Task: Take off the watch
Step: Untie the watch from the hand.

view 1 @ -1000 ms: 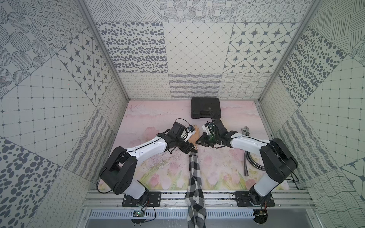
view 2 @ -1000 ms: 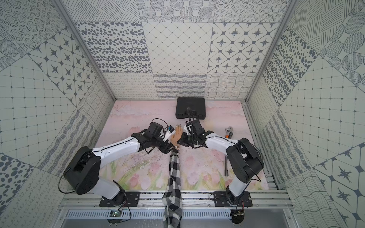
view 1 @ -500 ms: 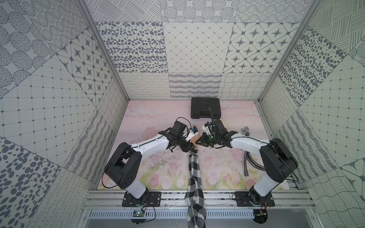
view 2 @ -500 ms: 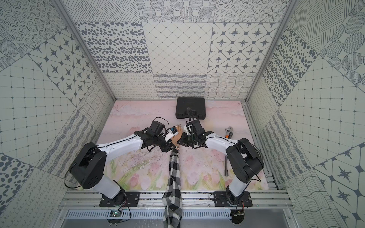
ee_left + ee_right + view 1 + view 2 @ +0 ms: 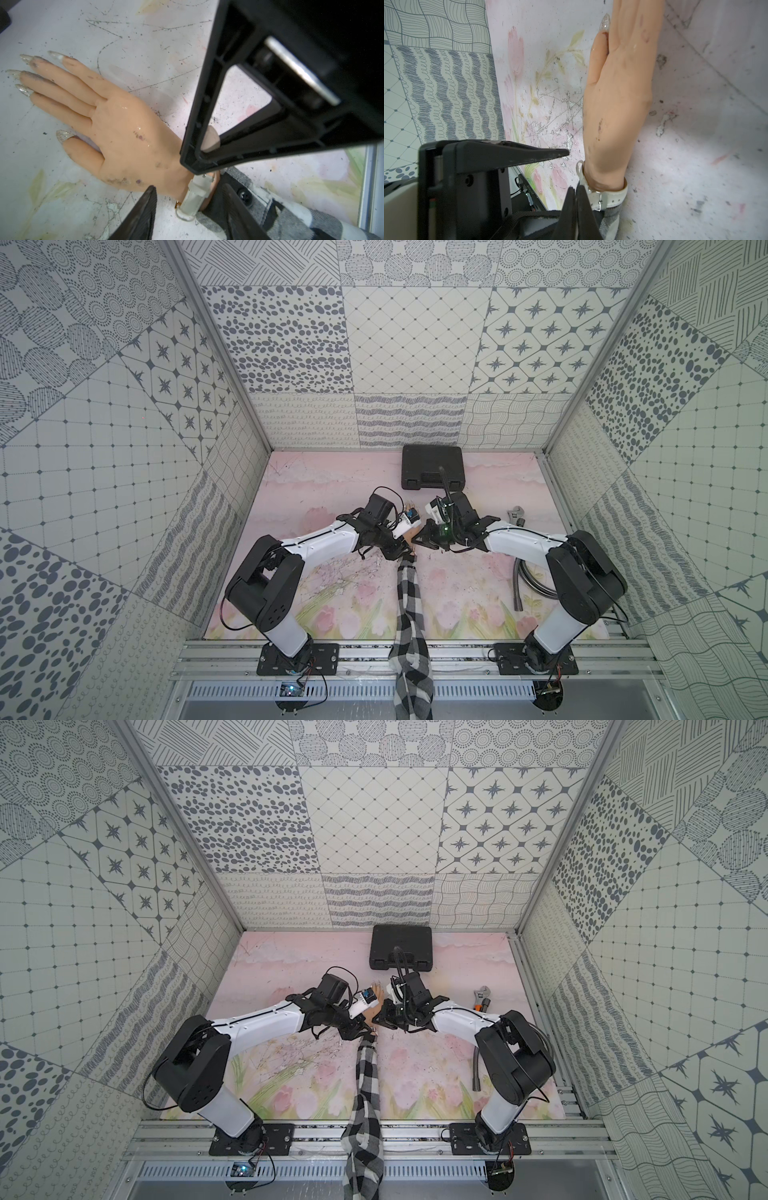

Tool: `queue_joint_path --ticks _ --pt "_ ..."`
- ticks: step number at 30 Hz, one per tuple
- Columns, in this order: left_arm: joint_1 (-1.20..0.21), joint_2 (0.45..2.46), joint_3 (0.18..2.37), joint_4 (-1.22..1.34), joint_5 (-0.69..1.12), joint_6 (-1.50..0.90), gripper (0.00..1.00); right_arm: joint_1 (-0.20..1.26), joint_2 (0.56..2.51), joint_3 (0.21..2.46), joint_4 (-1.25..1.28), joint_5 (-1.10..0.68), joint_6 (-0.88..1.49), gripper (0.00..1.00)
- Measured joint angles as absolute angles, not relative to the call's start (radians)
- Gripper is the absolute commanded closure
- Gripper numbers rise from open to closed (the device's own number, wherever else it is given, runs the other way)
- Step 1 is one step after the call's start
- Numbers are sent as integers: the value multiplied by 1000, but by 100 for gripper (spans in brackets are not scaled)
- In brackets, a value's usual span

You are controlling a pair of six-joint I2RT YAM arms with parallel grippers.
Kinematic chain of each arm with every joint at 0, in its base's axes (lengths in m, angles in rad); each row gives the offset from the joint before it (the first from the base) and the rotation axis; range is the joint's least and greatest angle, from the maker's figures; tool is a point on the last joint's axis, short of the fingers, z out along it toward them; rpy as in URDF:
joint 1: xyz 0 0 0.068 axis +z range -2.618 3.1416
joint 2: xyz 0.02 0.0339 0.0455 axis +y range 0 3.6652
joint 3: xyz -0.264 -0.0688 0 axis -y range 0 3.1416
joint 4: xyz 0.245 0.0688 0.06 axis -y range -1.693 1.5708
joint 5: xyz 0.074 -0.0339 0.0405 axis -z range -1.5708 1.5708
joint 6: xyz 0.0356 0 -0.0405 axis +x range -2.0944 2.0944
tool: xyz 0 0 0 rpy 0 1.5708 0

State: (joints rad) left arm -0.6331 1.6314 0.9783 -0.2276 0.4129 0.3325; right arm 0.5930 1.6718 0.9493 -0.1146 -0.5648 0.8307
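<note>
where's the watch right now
Left wrist view: the watch is strapped round the wrist at mid-table, between the mannequin hand and the plaid sleeve.

Both top views look steeply down from high above the front rail [image 5: 457, 655] toward the back wall [image 5: 407, 344]. They stand far off and share the whole mat [image 5: 311, 489], with the black case [image 5: 401, 946] at upper centre of frame.

The left wrist camera is very near, looking down on the back of the mannequin hand [image 5: 124, 128]. The right wrist camera is near and low along the mat, side-on to that hand. Both wrist views share the hand and the watch [image 5: 612, 196].
</note>
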Motion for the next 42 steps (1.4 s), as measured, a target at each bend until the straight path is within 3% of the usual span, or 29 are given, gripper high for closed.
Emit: queue_joint_path --ticks 21,42 --pt "-633 1668 953 -179 441 332 58 588 1672 940 -112 -565 831 100" --pt "-633 1692 959 -150 486 327 82 558 1664 923 -114 -558 831 100"
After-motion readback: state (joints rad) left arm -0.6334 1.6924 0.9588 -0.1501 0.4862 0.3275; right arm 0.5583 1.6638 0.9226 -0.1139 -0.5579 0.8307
